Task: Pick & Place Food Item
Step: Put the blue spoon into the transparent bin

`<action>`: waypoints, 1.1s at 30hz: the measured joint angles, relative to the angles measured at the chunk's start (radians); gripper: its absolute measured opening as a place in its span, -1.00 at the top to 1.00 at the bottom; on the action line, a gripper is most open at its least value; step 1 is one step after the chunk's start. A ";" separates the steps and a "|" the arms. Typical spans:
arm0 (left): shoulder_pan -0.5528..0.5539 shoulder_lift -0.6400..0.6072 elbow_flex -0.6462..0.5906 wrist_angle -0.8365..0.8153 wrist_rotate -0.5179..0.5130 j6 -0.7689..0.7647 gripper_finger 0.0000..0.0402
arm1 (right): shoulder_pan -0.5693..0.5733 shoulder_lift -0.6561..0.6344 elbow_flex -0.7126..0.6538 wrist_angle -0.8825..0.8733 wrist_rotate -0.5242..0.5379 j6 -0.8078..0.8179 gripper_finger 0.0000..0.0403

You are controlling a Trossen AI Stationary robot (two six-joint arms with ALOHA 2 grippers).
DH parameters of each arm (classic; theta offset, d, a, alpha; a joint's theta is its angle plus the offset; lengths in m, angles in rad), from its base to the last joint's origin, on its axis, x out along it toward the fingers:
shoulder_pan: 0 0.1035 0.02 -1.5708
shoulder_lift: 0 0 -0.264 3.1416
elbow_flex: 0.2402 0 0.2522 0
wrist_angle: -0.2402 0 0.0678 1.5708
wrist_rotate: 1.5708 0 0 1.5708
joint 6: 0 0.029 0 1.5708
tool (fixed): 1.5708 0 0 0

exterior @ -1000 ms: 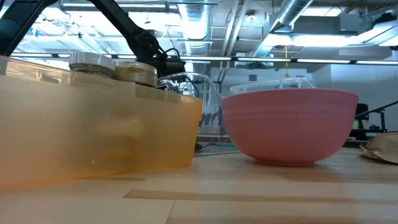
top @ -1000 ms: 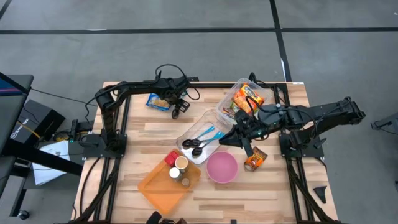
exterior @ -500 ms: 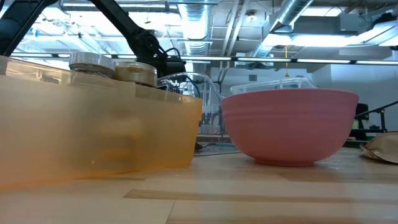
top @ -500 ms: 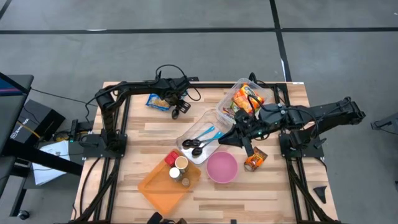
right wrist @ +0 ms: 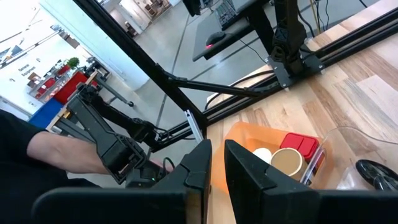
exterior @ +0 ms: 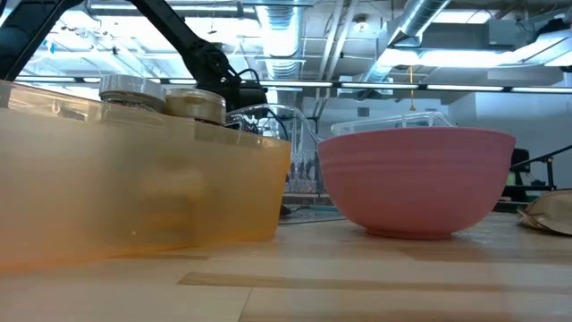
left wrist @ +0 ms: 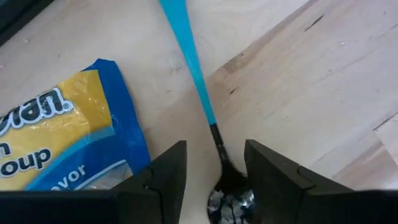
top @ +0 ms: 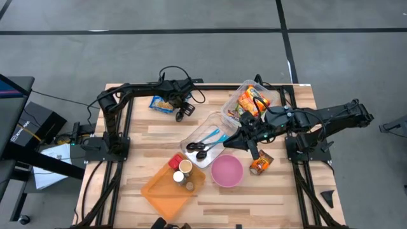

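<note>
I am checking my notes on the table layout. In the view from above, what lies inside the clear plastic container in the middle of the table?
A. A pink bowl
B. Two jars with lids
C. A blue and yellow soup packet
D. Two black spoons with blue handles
D: the high view shows the two blue-handled spoons lying in the clear container.

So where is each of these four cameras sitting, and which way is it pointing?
High view: above the table, looking straight down; both arms show.
Low view: at tabletop height, looking level past the orange bin and pink bowl; one arm shows behind.
Left wrist view: on the left arm, looking down past its open fingers at a soup packet and spoon.
Right wrist view: on the right arm, looking across the table past its fingers.
Shared: bin and bowl appear in high and low views.
</note>
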 joint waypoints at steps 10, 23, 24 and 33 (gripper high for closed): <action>0.002 0.004 -0.036 0.049 0.004 -0.043 0.23 | -0.002 0.000 0.000 -0.002 0.000 -0.013 0.79; 0.000 -0.005 -0.135 0.141 -0.012 -0.067 0.23 | -0.024 0.000 0.000 -0.003 -0.001 -0.036 0.79; 0.000 -0.005 -0.135 0.143 -0.012 -0.061 0.24 | -0.024 0.000 0.000 -0.003 -0.001 -0.036 0.79; 0.000 -0.002 -0.137 0.154 -0.012 -0.055 0.58 | -0.024 0.000 0.000 -0.005 -0.004 -0.041 0.79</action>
